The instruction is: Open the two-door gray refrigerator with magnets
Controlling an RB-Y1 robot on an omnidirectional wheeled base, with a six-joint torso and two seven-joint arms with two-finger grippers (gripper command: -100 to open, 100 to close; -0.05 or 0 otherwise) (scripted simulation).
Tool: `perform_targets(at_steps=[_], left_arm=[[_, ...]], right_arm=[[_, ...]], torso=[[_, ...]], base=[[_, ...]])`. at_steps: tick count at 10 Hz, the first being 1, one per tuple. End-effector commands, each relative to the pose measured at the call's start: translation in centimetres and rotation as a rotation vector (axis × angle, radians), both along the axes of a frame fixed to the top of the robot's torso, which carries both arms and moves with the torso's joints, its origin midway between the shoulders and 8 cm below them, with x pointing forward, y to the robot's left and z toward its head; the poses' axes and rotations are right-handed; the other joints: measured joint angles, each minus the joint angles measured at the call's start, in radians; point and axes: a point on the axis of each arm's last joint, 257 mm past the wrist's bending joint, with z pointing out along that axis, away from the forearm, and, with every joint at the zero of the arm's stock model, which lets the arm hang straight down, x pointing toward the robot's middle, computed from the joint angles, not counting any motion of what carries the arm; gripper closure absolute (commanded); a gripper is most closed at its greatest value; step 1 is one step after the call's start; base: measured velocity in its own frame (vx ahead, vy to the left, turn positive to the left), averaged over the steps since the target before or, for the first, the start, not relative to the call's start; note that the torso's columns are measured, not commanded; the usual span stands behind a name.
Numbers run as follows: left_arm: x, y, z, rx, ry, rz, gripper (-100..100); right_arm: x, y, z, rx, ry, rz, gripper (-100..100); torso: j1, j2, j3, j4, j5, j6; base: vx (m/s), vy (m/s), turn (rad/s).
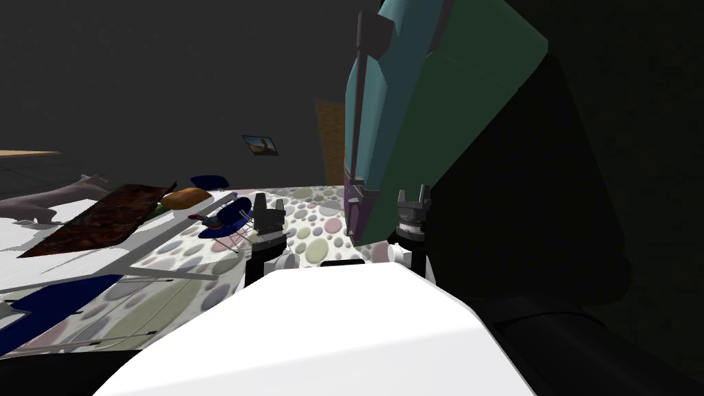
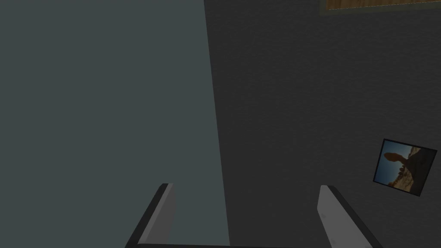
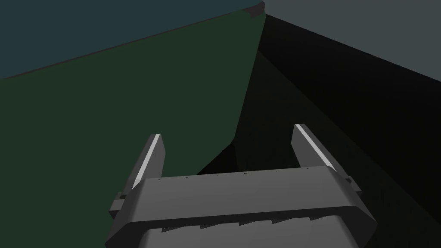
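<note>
The refrigerator (image 1: 392, 103) rises just ahead of me, drawn with a teal front and a green side (image 1: 460, 117). A long dark handle (image 1: 359, 103) runs down its front edge above a purple lower part (image 1: 357, 206). My right gripper (image 1: 414, 192) stands open at the foot of the green side. In the right wrist view the right gripper (image 3: 227, 131) faces that green side (image 3: 107, 107) with nothing between its fingers. My left gripper (image 1: 269, 203) is open to the left of the handle. In the left wrist view the left gripper (image 2: 245, 187) points at a grey-teal flat surface (image 2: 103, 94) and a dark wall.
A spotted floor (image 1: 316, 227) lies in front of the refrigerator. A blue chair (image 1: 230, 216) and a table (image 1: 41, 234) with a dark runner stand to the left. A small picture (image 1: 261, 145) hangs on the dark wall. A black area (image 1: 550, 206) lies right of the refrigerator.
</note>
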Motion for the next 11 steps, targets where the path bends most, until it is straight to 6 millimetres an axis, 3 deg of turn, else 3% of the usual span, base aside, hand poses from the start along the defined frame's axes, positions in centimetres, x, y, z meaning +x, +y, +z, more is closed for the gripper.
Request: perform_targets(at_steps=[1, 9, 10, 11], left_arm=[[0.00, 0.00, 0.00, 0.000, 0.000, 0.000, 0], [-0.01, 0.00, 0.02, 0.000, 0.000, 0.000, 0], [-0.01, 0.00, 0.02, 0.000, 0.000, 0.000, 0], [0.00, 0.00, 0.00, 0.000, 0.000, 0.000, 0]], right_arm=[[0.00, 0.00, 0.00, 0.000, 0.000, 0.000, 0], [-0.01, 0.00, 0.02, 0.000, 0.000, 0.000, 0], [-0.01, 0.09, -0.18, -0.049, 0.016, -0.001, -100], [-0.05, -0.01, -0.37, -0.086, 0.030, -0.008, -100]], torso=[[0.000, 0.040, -0.082, 0.041, 0.000, 0.000], [0.000, 0.618, -1.234, 0.617, 0.000, 0.000], [0.000, 0.691, -1.382, 0.691, 0.000, 0.000], [0.000, 0.725, -1.451, 0.724, 0.000, 0.000]], base=[[0.000, 0.000, 0.000], [0.000, 0.000, 0.000], [0.009, 0.006, 0.103], [0.007, 0.008, 0.134]])
